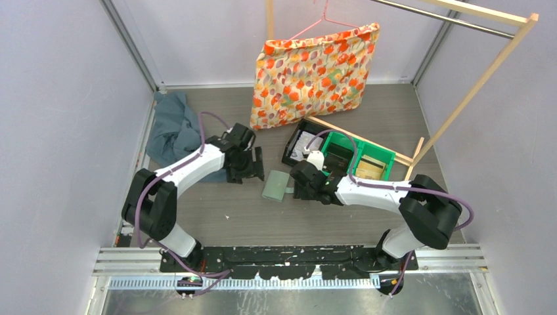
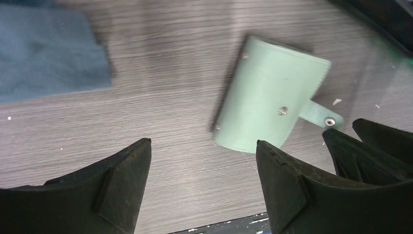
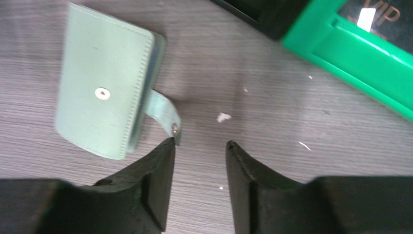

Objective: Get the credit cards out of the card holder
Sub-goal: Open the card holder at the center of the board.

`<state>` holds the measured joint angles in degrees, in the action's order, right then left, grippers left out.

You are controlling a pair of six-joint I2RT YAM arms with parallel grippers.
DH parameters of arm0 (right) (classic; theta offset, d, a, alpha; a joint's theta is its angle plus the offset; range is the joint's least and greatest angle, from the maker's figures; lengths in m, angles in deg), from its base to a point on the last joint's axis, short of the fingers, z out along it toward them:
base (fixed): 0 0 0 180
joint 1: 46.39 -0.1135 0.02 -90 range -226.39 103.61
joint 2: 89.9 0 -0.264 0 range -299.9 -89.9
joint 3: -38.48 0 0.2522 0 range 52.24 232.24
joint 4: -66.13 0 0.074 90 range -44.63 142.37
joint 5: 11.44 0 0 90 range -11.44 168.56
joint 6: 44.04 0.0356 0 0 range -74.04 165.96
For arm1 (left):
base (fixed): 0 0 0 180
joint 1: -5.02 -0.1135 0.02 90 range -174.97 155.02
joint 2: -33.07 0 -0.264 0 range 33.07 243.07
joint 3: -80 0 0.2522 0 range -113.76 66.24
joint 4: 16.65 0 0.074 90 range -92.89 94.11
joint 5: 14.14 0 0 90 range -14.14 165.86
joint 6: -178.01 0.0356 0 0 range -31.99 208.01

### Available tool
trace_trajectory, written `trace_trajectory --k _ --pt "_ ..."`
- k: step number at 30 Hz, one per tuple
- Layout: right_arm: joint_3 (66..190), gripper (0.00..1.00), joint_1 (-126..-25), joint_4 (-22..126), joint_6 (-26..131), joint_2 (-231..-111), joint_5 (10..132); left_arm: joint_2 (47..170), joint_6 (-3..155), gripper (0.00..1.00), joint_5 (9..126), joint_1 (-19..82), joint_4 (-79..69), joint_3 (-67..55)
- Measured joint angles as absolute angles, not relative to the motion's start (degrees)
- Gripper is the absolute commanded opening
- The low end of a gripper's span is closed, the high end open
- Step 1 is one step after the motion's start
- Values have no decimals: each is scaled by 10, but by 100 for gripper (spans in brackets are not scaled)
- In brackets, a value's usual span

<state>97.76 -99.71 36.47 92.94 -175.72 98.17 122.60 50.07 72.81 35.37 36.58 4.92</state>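
The pale sage-green card holder (image 1: pixel 276 185) lies folded shut on the wood-grain table between my two grippers, with its snap strap (image 3: pixel 164 113) hanging loose. None of its credit cards show; they are hidden inside it. My left gripper (image 1: pixel 253 173) is open and empty just left of the holder. In the left wrist view (image 2: pixel 203 142) the holder (image 2: pixel 272 95) lies ahead and to the right. My right gripper (image 1: pixel 297 184) is open just right of the holder. In the right wrist view (image 3: pixel 200 142) its left fingertip (image 3: pixel 168 146) is at the strap's end, beside the holder (image 3: pixel 104 80).
A blue-grey cloth (image 1: pixel 172 128) lies behind the left arm. A black tray (image 1: pixel 301 146) and bright green bins (image 1: pixel 358 157) stand behind the right gripper. A floral bag (image 1: pixel 315 72) hangs on a wooden rack (image 1: pixel 473 92) at the back.
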Motion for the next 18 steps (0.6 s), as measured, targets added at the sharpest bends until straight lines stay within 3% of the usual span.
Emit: trace_trajectory --k 9,18 --pt "942 53 -988 323 944 -1625 1005 1268 561 79 856 497 425 -77" --pt "861 56 -979 249 985 -1415 1083 1309 549 75 961 587 432 -80"
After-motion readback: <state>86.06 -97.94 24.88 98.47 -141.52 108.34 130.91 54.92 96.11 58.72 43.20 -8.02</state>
